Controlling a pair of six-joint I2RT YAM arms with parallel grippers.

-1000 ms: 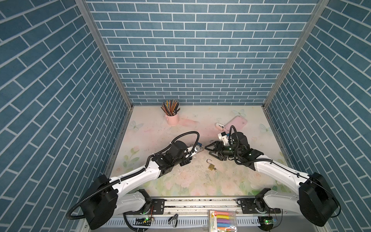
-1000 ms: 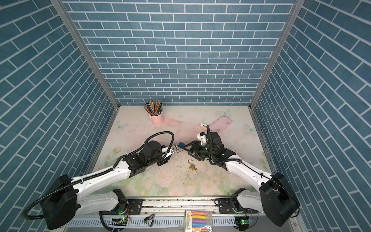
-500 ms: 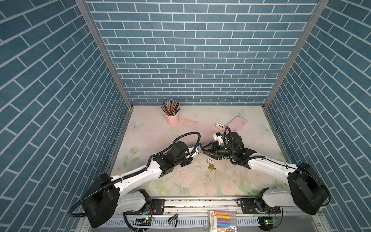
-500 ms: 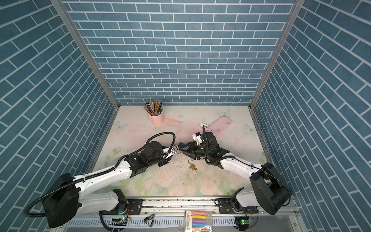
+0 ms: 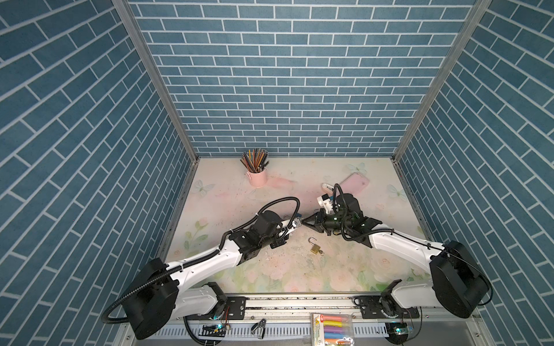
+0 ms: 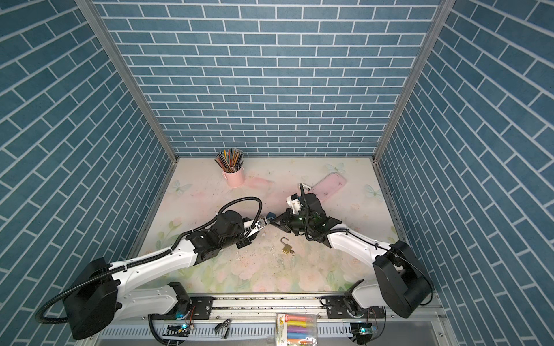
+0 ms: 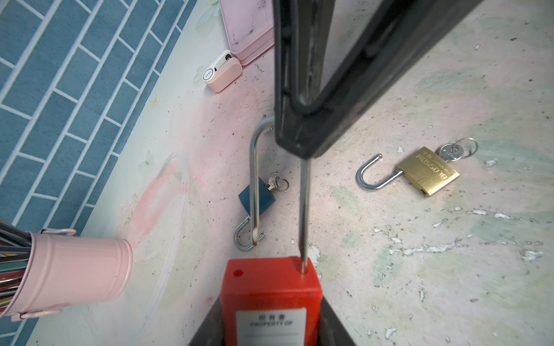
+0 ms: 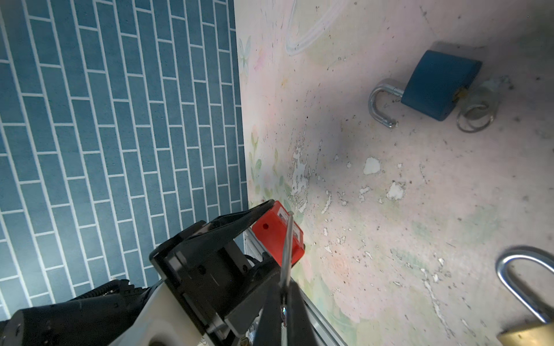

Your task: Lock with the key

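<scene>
- Right gripper (image 7: 301, 143) is pinching fully closed on the long steel shackle (image 7: 304, 209), high up near its bend. Only the thin rod is sitting between the fingers.
- Left gripper (image 8: 271, 230) is clamping partway closed around the body of the red padlock (image 7: 269, 287), holding it off the table (image 7: 419, 269) and pointing it toward the right arm.
- The shackle is standing drawn out, with one leg seated in the body. The free leg (image 7: 254, 179) is hanging clear and seems to be sitting off line from the empty hole (image 7: 238, 273), though depth is hard to judge.
- The red padlock's keyway is hiding behind the left fingers. I cannot tell whether a key is in it.
- On the table beyond, a blue padlock (image 7: 256, 199) and a brass padlock (image 7: 428, 173) are lying open, each with a key in it. A pink pencil cup (image 7: 75, 269) is standing near the wall.

Risks, as I am reading them:
- The smooth round rod may be spinning or sliding in the pinch as the right arm turns it. The free leg would then be missing the hole.
- Pushing down while misaligned would be jamming the tip on the red top face.
- That push could also be levering the body crooked in the left grip.
- A dropped lock would be landing among the other two padlocks.
</scene>
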